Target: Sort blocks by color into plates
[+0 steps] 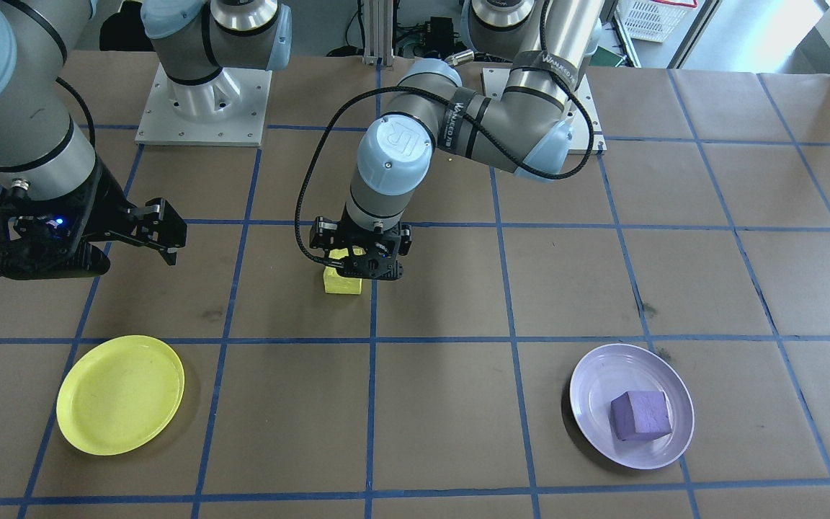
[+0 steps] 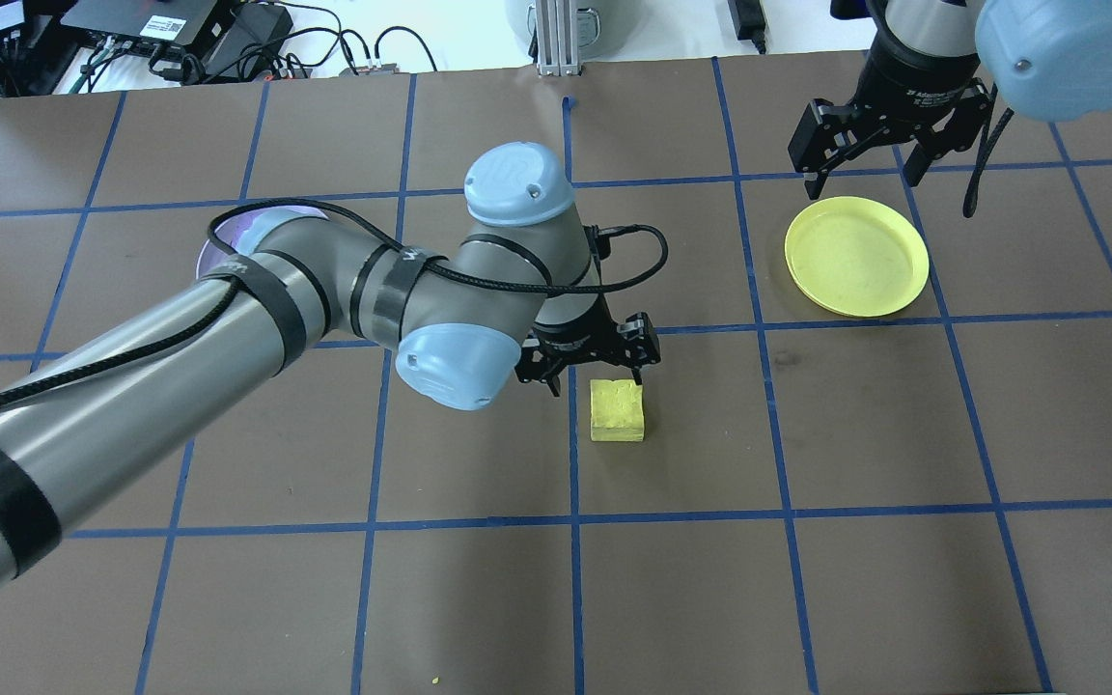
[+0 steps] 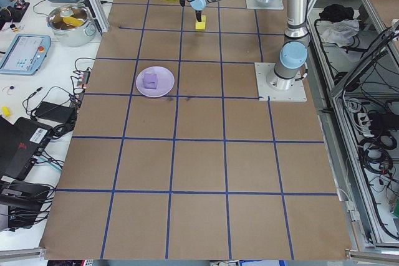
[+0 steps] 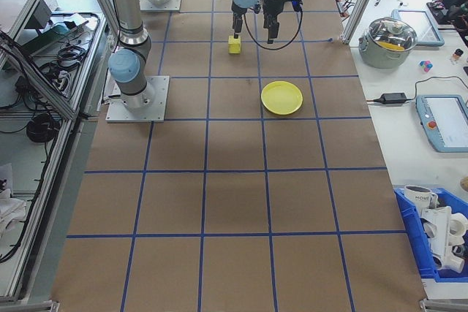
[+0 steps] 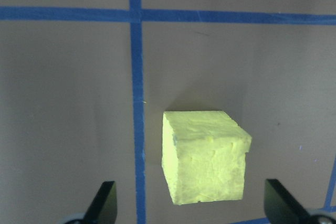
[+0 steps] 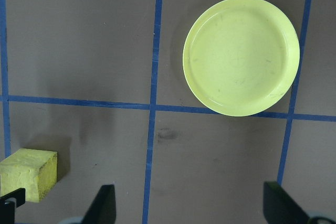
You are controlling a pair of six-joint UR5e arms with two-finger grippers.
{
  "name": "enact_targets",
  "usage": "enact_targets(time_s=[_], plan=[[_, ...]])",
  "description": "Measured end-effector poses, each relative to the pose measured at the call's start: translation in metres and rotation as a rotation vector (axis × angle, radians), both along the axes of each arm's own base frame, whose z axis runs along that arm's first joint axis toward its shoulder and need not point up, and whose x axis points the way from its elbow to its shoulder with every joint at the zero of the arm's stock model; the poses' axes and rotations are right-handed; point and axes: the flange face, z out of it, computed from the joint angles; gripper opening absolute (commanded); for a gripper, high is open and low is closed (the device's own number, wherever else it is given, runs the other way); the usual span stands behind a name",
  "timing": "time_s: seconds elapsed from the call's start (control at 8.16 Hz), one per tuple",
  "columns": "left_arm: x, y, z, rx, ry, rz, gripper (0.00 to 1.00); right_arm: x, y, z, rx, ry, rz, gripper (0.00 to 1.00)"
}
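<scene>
Purple rough cube (image 1: 640, 416) sits inside the pale lavender round plate (image 1: 591, 389), lower right of the front view. Left gripper (image 1: 361, 264) hangs spread wide right over the bright yellow rough cube (image 2: 617, 410), mid-frame on the brown worktop (image 1: 444, 404), not gripping it. Right gripper (image 2: 865, 159) is released too, above the yellow round plate (image 2: 856, 256), upper right overhead.
</scene>
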Motion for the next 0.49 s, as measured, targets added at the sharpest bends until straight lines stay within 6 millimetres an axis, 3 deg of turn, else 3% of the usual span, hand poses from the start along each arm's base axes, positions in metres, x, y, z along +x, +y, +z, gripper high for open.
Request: enact_targets(time_s=[0.25,0.49], plan=[[0.063,-0.031,0.026,-0.032,0.017,-0.048,1.00,0.002,0.000,-0.002,0.009,-0.005,0.003,1.00],[0.152,-0.058,0.060,-0.049,-0.009,-0.083,1.00,0.019,0.003,-0.007,0.023,-0.051,-0.006,1.00]])
